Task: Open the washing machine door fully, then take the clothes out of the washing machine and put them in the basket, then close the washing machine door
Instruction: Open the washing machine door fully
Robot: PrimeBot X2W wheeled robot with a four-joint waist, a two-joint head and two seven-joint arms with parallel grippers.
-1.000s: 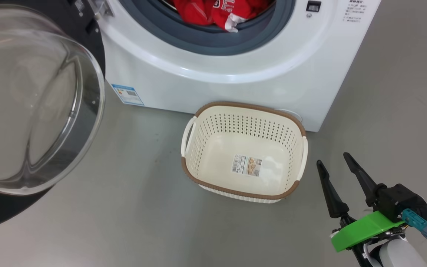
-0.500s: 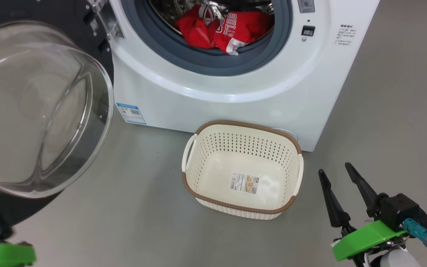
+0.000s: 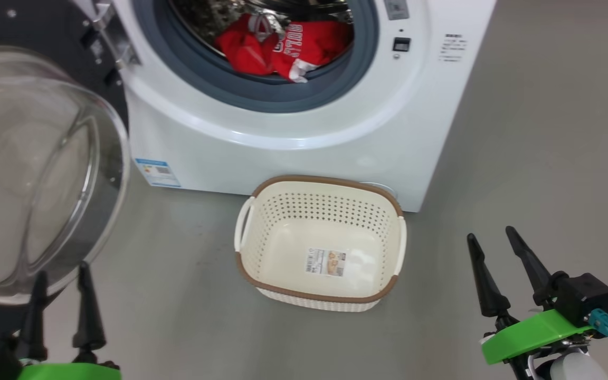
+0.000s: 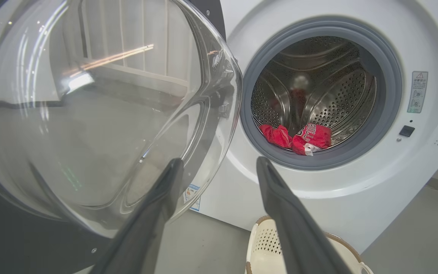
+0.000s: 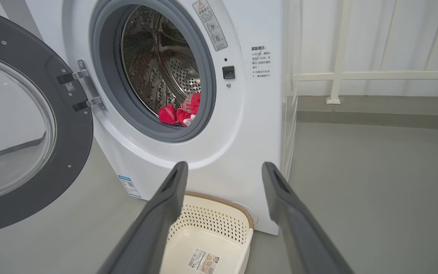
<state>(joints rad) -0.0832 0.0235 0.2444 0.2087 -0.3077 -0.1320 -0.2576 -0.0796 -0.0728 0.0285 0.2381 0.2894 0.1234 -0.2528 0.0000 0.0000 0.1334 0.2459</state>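
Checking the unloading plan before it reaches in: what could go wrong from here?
The open washing machine door bulges close beside the left gripper; swinging that arm toward the drum may knock its glass. The clothes lie bunched against the grey gasket, so one grab may leave a piece behind or snag there.

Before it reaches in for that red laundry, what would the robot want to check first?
1. Washing machine door swung clear of the drum: ok.
2. Left gripper open, empty: ok.
3. Right gripper open, empty: ok.
4. Clothes lying at the drum's front edge: ok.
5. Basket upright and empty on the floor before the washing machine: ok.
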